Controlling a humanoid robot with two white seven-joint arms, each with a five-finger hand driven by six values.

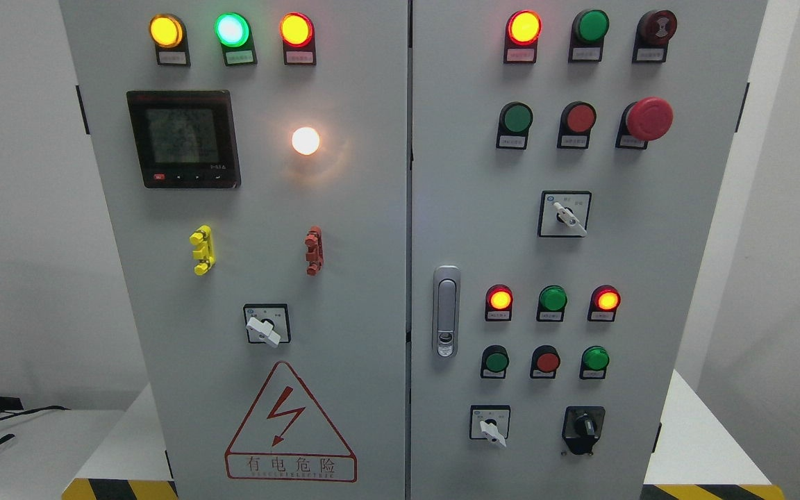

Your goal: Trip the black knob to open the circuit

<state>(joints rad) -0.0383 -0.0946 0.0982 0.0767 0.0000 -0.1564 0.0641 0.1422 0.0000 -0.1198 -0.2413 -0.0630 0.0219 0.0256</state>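
The black knob (584,427) sits at the lower right of the grey control cabinet's right door (678,292), in a black housing with its handle pointing roughly upward. A white rotary switch (491,426) is to its left. Neither of my hands nor either arm shows in the head view.
Above the knob are rows of red and green buttons (546,361) and lit indicator lamps (500,299). A silver door latch (446,311) sits by the centre seam. The left door carries a meter display (183,138), a white switch (264,326) and a warning triangle (290,425). A red mushroom stop button (648,119) sticks out at the upper right.
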